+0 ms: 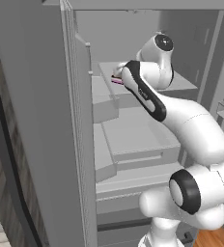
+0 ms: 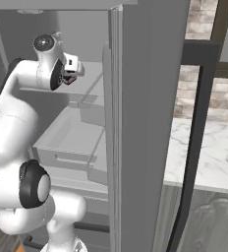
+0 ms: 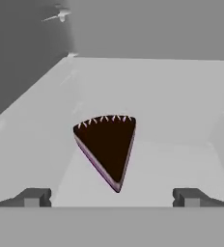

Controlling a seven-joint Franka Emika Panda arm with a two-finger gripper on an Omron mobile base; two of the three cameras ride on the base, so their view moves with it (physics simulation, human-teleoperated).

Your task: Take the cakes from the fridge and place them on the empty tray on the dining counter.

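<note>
gripper (image 3: 112, 197) wide open, empty | cake (image 3: 107, 147) on fridge shelf (image 3: 172, 106) | likely light, soft, crumbly | grasp slanted sides gently

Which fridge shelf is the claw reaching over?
The upper shelf, the one holding the cake; the open claw faces that slice, while the lower shelves sit below the arm.

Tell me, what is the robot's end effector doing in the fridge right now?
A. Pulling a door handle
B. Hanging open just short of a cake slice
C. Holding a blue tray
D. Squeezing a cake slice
B: in the hand view the end effector stands wide open, the cake slice lying untouched on the fridge shelf just beyond its tips.
</note>
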